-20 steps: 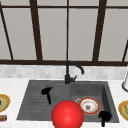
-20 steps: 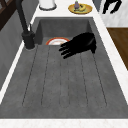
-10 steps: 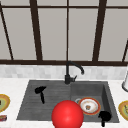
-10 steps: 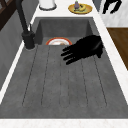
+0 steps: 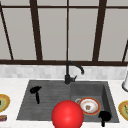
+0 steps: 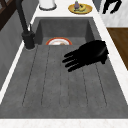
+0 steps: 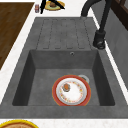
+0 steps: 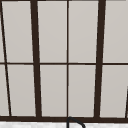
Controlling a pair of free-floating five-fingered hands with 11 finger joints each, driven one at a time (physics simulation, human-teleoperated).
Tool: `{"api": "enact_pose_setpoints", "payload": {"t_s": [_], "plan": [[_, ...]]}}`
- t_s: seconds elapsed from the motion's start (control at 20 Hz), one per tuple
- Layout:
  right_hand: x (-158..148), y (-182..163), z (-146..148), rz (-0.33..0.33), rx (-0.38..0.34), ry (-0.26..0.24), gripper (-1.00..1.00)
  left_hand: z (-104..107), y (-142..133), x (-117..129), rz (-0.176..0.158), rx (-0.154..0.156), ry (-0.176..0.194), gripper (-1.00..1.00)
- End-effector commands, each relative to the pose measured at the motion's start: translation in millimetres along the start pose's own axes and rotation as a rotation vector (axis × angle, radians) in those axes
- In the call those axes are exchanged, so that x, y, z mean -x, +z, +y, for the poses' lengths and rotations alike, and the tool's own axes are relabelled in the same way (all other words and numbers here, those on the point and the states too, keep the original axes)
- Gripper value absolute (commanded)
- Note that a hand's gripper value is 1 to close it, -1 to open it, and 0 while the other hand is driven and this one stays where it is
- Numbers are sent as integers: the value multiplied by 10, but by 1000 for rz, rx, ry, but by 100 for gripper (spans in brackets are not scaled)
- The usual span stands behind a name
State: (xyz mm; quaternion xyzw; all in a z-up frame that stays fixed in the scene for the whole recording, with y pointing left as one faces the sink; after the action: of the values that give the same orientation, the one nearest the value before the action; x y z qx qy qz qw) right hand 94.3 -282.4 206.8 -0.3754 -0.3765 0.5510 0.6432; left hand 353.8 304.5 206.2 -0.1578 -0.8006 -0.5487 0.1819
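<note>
The left robot hand (image 5: 35, 90) hangs over the ribbed draining board (image 6: 50, 82) of the sink (image 5: 27, 100), its fingers straight and spread, holding nothing. The red-rimmed plate (image 5: 88, 106) lies in the basin to its right, well apart from it, with a small morsel on it. The right robot hand (image 5: 104, 116) floats at the basin's front right corner, well away from the plate; I cannot tell how its fingers stand. A red ball (image 5: 67, 115) sits up front.

Kitchen — grey sink (image 5: 27, 110), black faucet (image 5: 71, 72), plates — window (image 8: 67, 60) behind.
</note>
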Motion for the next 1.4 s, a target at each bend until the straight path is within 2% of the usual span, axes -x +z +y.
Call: {"api": "enact_pose_setpoints", "payload": {"t_s": [0.0,0.05,0.1,0.45,0.5,0.55,0.6,0.65,0.7,1.15,1.25,1.35], "plan": [[0,0,0,0,0,0,0,-47,14,-40,23,44,-6,-100],[0,0,0,0,0,0,0,11,17,-25,10,2,20,-100],[0,0,0,0,0,0,0,-7,36,-22,7,2,0,-100],[0,0,0,0,0,0,0,-92,81,-48,16,13,6,-100],[0,0,0,0,0,0,0,-29,130,-56,20,28,19,-100],[0,0,0,0,0,0,0,-2,243,-76,13,43,1,-100],[0,0,0,0,0,0,0,-5,301,-123,39,60,0,-100],[0,0,0,0,0,0,0,10,253,-90,74,81,26,-100],[0,0,0,0,0,0,0,4,281,-97,82,102,16,-100],[0,0,0,0,0,0,0,83,592,-172,133,221,-10,-100],[0,0,0,0,0,0,0,74,682,-201,144,235,-22,-100],[0,0,0,0,0,0,0,33,835,-240,144,224,-28,-100]]}}
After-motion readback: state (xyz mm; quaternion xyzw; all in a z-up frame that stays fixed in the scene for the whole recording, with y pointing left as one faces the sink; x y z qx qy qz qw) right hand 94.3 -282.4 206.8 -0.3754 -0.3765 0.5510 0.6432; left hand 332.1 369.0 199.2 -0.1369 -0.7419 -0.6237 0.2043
